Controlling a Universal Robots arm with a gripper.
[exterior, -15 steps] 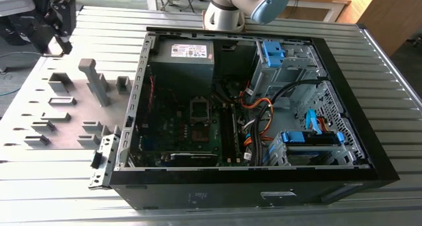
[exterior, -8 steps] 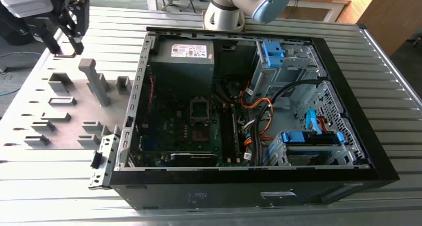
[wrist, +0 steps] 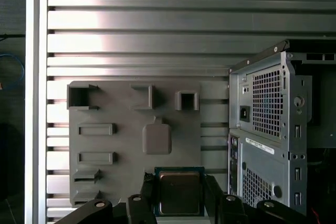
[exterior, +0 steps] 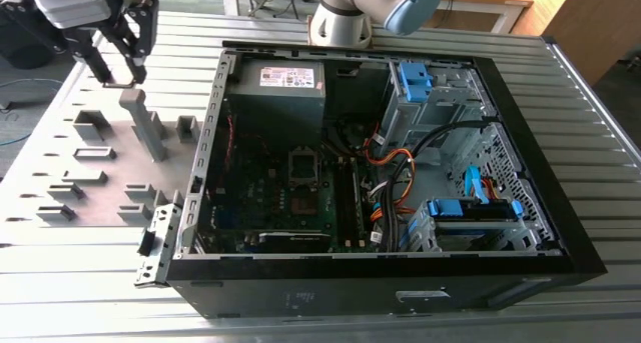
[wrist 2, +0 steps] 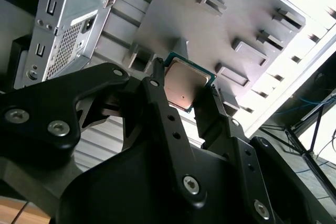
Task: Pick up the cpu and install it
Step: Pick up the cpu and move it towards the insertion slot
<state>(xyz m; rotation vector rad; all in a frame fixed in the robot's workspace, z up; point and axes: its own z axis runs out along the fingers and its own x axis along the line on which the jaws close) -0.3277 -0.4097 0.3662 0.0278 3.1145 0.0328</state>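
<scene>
Slatted metal counter [exterior: 591, 125] under your arm; wooden furniture [exterior: 586, 20] behind. Your gripper [exterior: 120, 76] hangs over grey holder plate [wrist: 123, 169]. Fingers [wrist 2: 164, 111] narrow, pinching cpu [wrist: 179, 192] by its edges, above plate. Open computer case [exterior: 401, 287] just beside plate: motherboard [exterior: 266, 197] inside, cables [exterior: 395, 163] alongside.

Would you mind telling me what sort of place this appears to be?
Probably a robotics lab bench for computer assembly: an open computer case lies on a slatted metal table beside a grey holder plate, and the gripper clamps the cpu.
</scene>
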